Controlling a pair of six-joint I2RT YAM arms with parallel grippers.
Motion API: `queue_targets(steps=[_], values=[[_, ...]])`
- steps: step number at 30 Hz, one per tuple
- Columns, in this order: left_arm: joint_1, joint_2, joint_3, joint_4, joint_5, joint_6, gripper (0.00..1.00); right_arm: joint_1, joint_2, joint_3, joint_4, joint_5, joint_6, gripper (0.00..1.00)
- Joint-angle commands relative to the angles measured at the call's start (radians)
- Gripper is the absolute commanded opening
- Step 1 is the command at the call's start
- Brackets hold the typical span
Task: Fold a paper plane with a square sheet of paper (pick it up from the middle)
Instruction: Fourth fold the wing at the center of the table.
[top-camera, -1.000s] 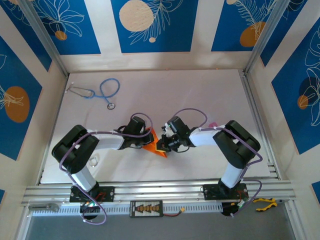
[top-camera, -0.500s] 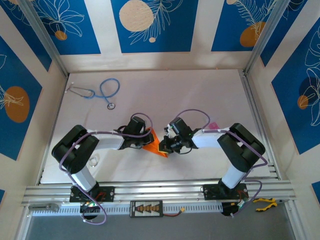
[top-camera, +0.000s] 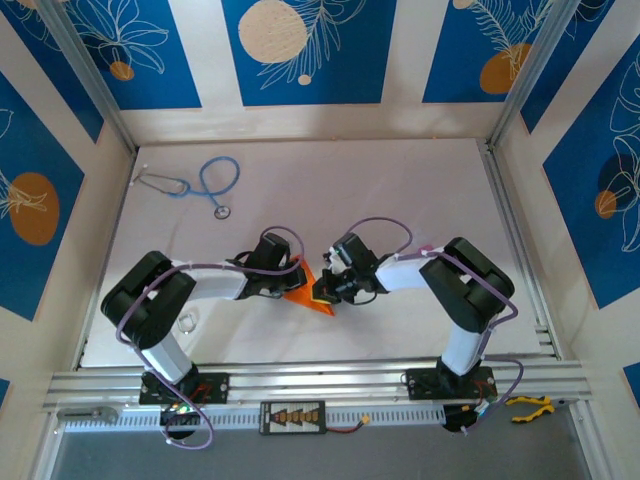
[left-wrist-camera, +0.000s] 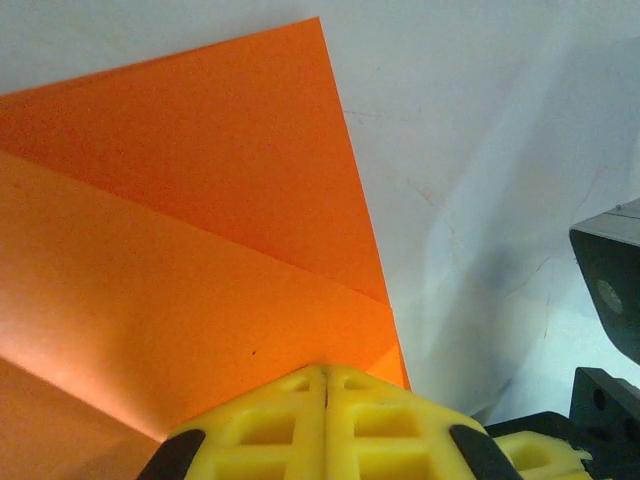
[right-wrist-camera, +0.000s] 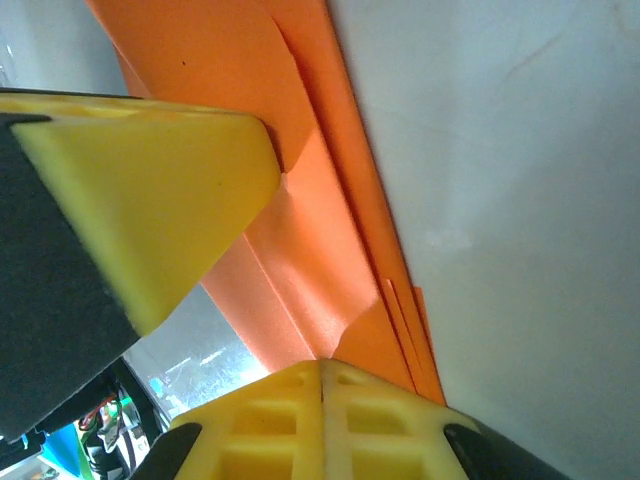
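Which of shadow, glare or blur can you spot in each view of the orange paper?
Top external: even light, sharp, no glare. Left wrist: paper crisp, soft grey shadow on the table beside it. Right wrist: pale sheen along a fold.

Orange paper (top-camera: 310, 297), blue stethoscope (top-camera: 204, 184)

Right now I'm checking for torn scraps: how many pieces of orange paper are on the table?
1: a folded orange paper mid-table, between the left arm and right arm. Scraps may be hidden under them.
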Motion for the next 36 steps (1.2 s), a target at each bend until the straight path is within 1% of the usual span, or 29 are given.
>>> queue_targets(steps=[1,8,17,21,24,27,31,33,36], values=[[0.019,-0.008,-0.011,-0.062,-0.01,0.033,0.0,0.005,0.026,-0.066,-0.094,0.038,0.015,0.01],[0.087,-0.002,-0.019,-0.049,0.004,0.091,0.0,0.005,0.02,-0.066,-0.109,0.026,0.002,0.01],[0.231,-0.026,-0.082,0.041,0.089,0.165,0.02,0.005,0.014,-0.064,-0.118,0.024,-0.006,0.0],[0.3,-0.03,-0.08,0.025,0.127,0.181,0.02,0.005,0.016,-0.062,-0.121,0.016,-0.01,0.0],[0.336,-0.072,-0.067,-0.015,0.137,0.19,0.03,0.005,0.013,-0.058,-0.127,0.015,-0.01,0.0],[0.339,-0.145,-0.042,-0.043,0.161,0.181,0.04,0.005,0.002,-0.056,-0.133,0.018,-0.011,0.0],[0.314,-0.244,-0.047,-0.013,0.177,0.128,0.05,0.003,-0.009,-0.051,-0.14,0.023,-0.01,0.0],[0.276,-0.249,-0.06,0.034,0.201,0.101,0.06,0.003,-0.01,-0.046,-0.14,0.025,-0.01,0.0],[0.208,-0.196,-0.084,0.124,0.25,0.075,0.06,0.003,-0.01,-0.041,-0.146,0.026,-0.008,0.0]])
